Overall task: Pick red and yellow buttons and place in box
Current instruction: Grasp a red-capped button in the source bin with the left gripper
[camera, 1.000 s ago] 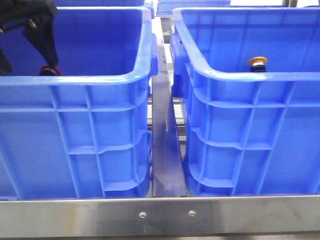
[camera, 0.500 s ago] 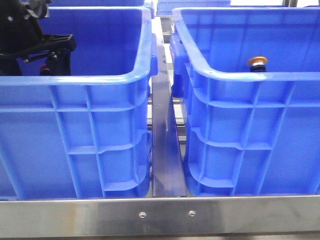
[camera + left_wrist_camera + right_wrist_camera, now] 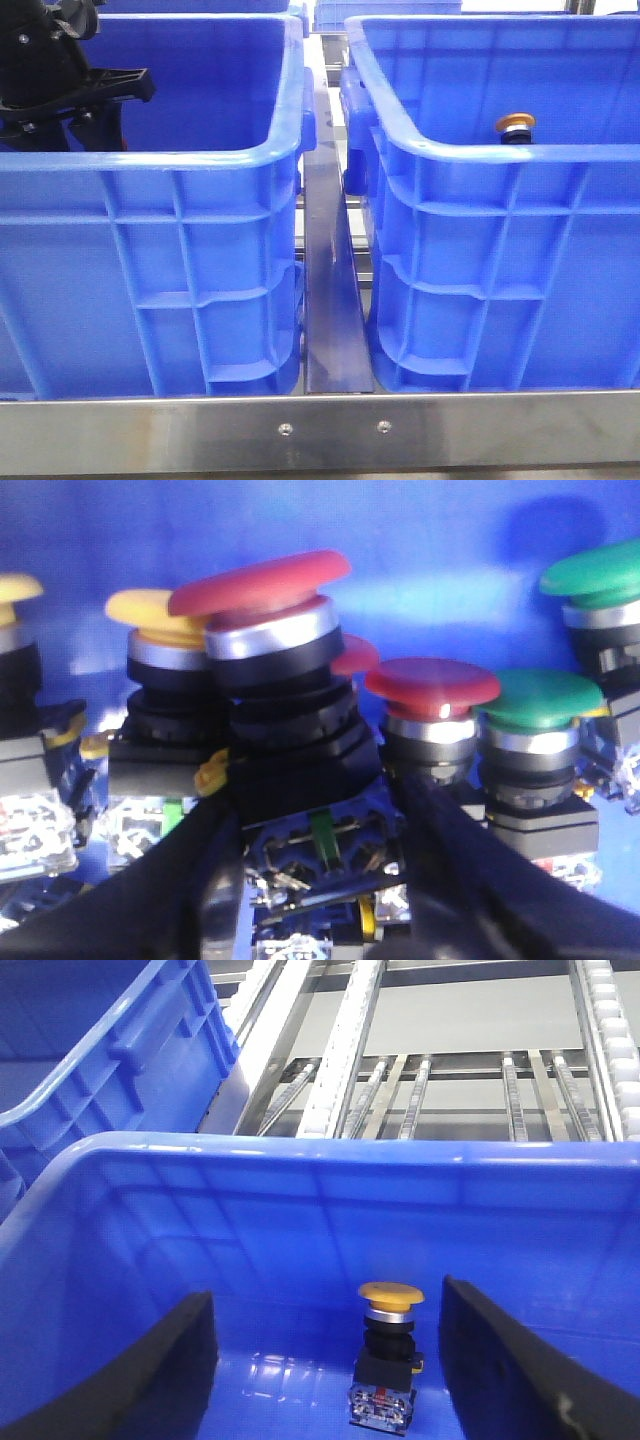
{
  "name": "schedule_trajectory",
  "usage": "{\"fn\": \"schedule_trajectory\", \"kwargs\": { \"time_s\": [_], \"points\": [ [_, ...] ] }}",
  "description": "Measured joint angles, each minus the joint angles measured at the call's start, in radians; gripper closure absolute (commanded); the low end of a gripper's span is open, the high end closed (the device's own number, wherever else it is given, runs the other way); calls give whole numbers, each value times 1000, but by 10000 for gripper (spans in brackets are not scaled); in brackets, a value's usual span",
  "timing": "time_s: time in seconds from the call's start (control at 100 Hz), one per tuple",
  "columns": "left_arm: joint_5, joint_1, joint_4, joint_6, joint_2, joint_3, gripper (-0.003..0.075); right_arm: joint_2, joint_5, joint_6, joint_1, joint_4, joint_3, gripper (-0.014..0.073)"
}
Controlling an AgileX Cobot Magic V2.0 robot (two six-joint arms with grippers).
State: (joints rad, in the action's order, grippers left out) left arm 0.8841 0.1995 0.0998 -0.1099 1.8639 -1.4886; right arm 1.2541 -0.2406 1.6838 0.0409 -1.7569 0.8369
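In the left wrist view, a red button stands tilted among several other buttons. My left gripper is shut on its dark base, one finger on each side. In the front view the left arm reaches deep into the left blue crate, and the red button is hidden there. A yellow button stands upright in the right blue crate. It also shows in the right wrist view. My right gripper hangs open above that crate's floor, with the yellow button lying beyond its fingers.
Around the held button stand two yellow ones, two red ones and two green ones. A steel divider runs between the crates. Roller rails lie behind the right crate.
Since a second ago my left arm has dropped lower into the left crate and turned. The red button seen under its fingertip is now hidden in the front view.
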Motion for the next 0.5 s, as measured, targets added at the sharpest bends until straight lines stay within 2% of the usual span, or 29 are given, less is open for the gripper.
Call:
{"fn": "schedule_trajectory", "kwargs": {
  "time_s": [0.27, 0.5],
  "points": [
    [-20, 6, 9, 23, -18, 0, 647, 0, -2, 0, 0, 0, 0, 92],
    [-7, 11, 261, 285, -112, 0, 647, 0, -2, 0, 0, 0, 0, 92]
  ]
}}
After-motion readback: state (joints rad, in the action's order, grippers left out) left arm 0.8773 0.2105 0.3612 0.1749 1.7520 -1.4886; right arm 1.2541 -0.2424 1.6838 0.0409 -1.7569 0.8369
